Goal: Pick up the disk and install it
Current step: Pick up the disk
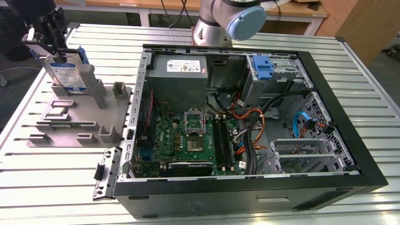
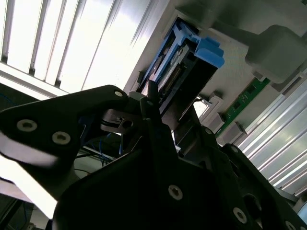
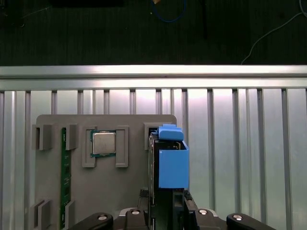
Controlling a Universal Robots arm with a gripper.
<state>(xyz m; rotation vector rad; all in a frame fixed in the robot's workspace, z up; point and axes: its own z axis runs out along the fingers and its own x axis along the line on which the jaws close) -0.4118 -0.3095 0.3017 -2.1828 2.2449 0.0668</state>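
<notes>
1. In the upper left of the exterior view, the black end effector was clamped on the upper edge of the disk. The disk was a flat silver hard drive with a blue-and-white label in a blue plastic carrier, held upright on edge.
2. The disk's lower end met the upright posts of the grey plastic fixture plate, which lay on the ribbed silver metal worktop. Whether the disk sat between the posts or hung just clear of them could not be told.
3. The exterior view took in the open black computer case across the centre and right of the frame, well apart from the disk.
4. Inside the case were a green motherboard, a grey power-supply box with a white label at upper centre, and a bare blue plastic bracket in the drive bay at upper right.
5. The grey robot arm, with its blue joint cap, stood at top centre behind the case.
6. The first wrist view looked along the disk, with the end effector closed on either side of it. It also gave the fixture plate's load: a square silver processor chip in a recess and a green memory stick standing in slots.
7. The second wrist view brought the end effector's black body close up. The disk ran away from it, with the carrier's blue tab at the far end and the memory stick lying beyond.
</notes>
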